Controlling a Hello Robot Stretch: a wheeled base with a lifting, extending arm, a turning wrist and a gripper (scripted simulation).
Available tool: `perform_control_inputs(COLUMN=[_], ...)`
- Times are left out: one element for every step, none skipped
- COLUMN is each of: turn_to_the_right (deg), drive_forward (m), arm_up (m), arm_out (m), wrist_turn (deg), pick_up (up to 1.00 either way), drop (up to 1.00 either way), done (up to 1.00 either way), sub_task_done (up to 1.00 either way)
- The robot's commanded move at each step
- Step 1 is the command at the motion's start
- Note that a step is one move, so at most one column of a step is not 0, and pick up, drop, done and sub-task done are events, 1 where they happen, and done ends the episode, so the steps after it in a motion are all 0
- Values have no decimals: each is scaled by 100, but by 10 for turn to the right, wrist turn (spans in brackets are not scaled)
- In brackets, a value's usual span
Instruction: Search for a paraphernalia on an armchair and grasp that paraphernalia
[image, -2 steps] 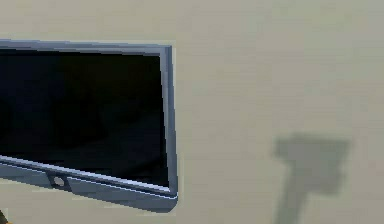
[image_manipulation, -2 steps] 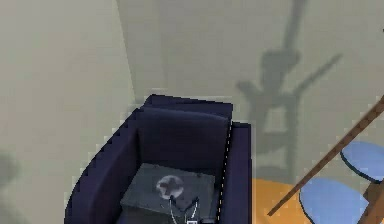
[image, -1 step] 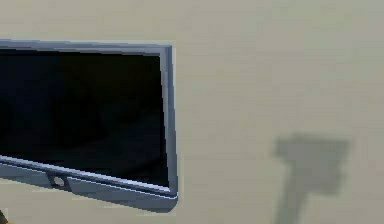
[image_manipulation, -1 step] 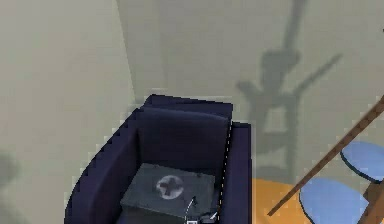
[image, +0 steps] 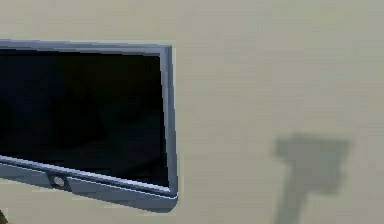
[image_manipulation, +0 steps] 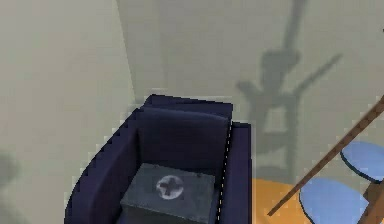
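A dark navy armchair (image_manipulation: 175, 150) stands in a room corner in the arm side view, left of the middle. On its seat lies a flat grey slab (image_manipulation: 172, 192) with a pale round mark on top; I cannot tell what kind of object it is.
A flat television (image: 85, 115) with a grey frame and black screen takes up the forward view's left, close against a beige wall (image: 270, 80). In the arm side view's lower right stand blue round pads (image_manipulation: 335, 200) on brown slanted rods over an orange surface (image_manipulation: 270, 205).
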Motion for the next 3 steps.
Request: perform_control_inputs(turn_to_the_right=[0, 0, 0], drive_forward=[0, 0, 0], arm_up=[0, 10, 0], arm_out=[0, 0, 0], wrist_turn=[0, 0, 0], pick_up=[100, 0, 0], drop=[0, 0, 0], done=[0, 0, 100], sub_task_done=[0, 0, 0])
